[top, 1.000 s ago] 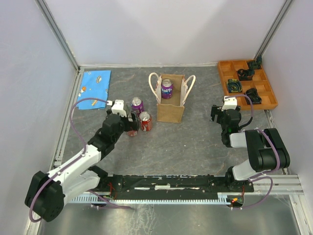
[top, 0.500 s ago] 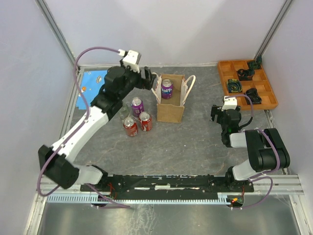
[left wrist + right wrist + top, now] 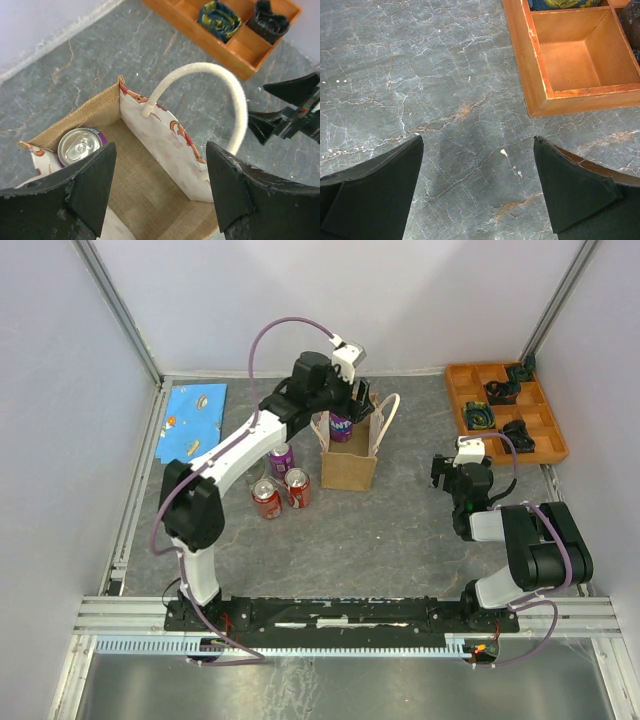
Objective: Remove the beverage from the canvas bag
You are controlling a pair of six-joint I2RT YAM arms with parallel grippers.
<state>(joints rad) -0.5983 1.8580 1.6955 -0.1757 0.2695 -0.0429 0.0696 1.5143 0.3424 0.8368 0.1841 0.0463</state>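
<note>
Top view: the left gripper hovers over the open mouth of the canvas bag. A purple can stands inside the bag, its lettering reading Fanta. Loose cans stand left of the bag, and the right gripper is well to its right.

Left wrist: the fingers are spread wide and empty above the bag, with the can in one corner.

Right wrist: the fingers are wide apart and hold nothing.

From above, the left gripper covers part of the purple soda can inside the tan-brown canvas bag. The orange wooden compartment tray runs off the right wrist view's edge; its dark contents are too small to identify.
</note>
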